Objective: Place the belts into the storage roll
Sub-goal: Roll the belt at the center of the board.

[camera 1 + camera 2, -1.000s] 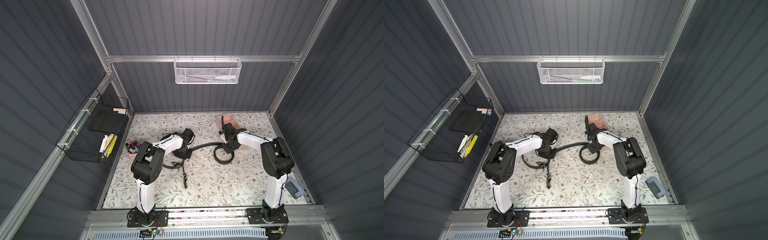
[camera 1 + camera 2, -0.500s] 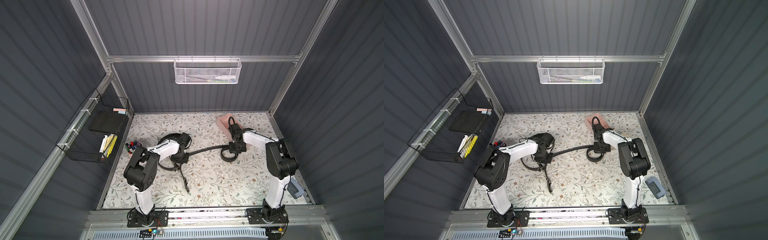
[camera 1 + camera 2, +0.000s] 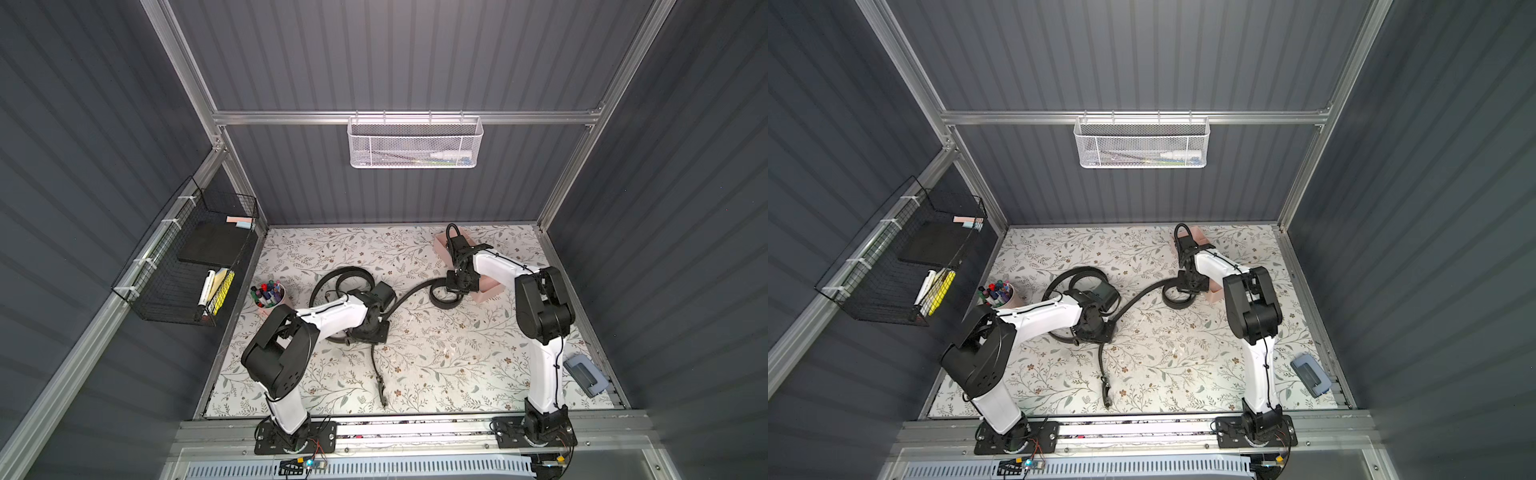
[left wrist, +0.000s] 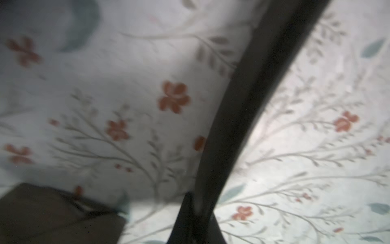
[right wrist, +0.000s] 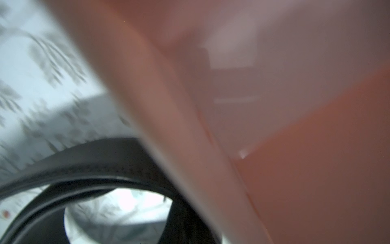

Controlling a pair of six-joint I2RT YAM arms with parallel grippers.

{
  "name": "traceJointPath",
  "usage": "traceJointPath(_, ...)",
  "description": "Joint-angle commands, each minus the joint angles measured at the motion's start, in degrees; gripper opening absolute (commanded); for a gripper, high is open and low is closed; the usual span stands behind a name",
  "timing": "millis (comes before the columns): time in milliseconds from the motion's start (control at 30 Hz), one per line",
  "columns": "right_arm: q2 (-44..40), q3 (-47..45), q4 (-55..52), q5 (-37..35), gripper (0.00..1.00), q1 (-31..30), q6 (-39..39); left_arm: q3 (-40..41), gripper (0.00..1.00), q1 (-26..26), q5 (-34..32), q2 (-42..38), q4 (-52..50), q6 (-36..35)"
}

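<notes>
One black belt lies as a coil (image 3: 444, 297) on the floral table, tight against the pale pink storage roll (image 3: 491, 291). My right gripper (image 3: 457, 286) is shut on that coil; the right wrist view shows the coil (image 5: 95, 166) next to the storage roll's wall (image 5: 274, 105). The coil's strap (image 3: 409, 291) stretches left to my left gripper (image 3: 376, 328), which is shut on it; the strap (image 4: 253, 95) runs out from the jaws in the left wrist view. The second belt (image 3: 349, 272) loops loosely behind the left arm, and the first belt's buckle end (image 3: 381, 392) trails toward the front.
A round pink cup of markers (image 3: 268, 295) stands at the table's left edge. A black wire basket (image 3: 187, 266) hangs on the left wall and a white mesh basket (image 3: 415, 143) on the back wall. A blue-grey box (image 3: 584, 374) lies at the front right.
My left gripper has drawn toward the front with the strap, so the stretch between the two grippers is longer. The right gripper and the coil have stayed close beside the storage roll.
</notes>
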State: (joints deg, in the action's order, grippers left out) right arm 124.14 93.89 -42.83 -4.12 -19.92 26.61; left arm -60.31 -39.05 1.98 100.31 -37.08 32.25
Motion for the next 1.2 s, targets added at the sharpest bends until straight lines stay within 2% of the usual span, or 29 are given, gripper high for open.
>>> traceJointPath(0, 4.86, 5.22, -0.84, 1.9, 0.0, -0.79, -0.64, 0.8, 0.13, -3.74, 3.8, 2.81, 0.23, 7.98)
traceJointPath(167, 9.23, 13.58, -0.89, 7.23, 0.0, -1.3, -2.94, -7.2, 0.2, -8.7, 6.93, 9.22, 5.29, 12.01)
traceJointPath(333, 11.81, 20.05, -0.6, 14.59, 0.0, -1.32, -5.96, -22.29, 0.28, -13.33, 11.39, 19.29, 8.52, 14.02)
traceJointPath(467, 12.54, 23.27, -2.47, 17.36, 0.0, -1.33, -8.17, -24.15, 0.33, -14.37, 15.23, 22.67, 18.18, 20.99)
traceJointPath(533, 12.27, 23.09, -3.42, 18.78, 0.0, -1.43, -9.35, -23.98, 0.4, -14.73, 16.04, 23.04, 19.86, 22.58)
traceJointPath(633, 10.87, 20.0, -3.37, 21.53, 0.0, -1.81, -10.06, -21.71, 0.56, -15.25, 16.94, 21.12, 19.0, 21.22)
traceJointPath(733, 8.53, 15.18, -1.5, 21.3, 0.0, -3.26, -10.7, -17.32, 0.71, -15.34, 17.32, 16.39, 17.32, 18.98)
traceJointPath(833, 5.84, 9.94, 0.25, 21.28, 0.0, -4.45, -9.3, -11.96, 0.78, -15.28, 16.55, 9.71, 12.8, 15.17)
traceJointPath(933, 2.55, 3.97, 2.17, 19.8, 0.0, -5.08, -6.83, -8.42, 0.83, -15.18, 14.48, 3.13, 6.34, 12.16)
traceJointPath(1033, -0.67, -1.47, 3.4, 16.65, 0.0, -5.6, -4.35, -8.37, 0.86, -14.43, 9.77, -1.13, 0.88, 9.67)
traceJointPath(1167, -4.61, -7.44, 5.21, 13.83, 0.0, -5.98, -0.88, -9.47, 0.86, -9.07, 7.78, -2.19, -0.74, 7.63)
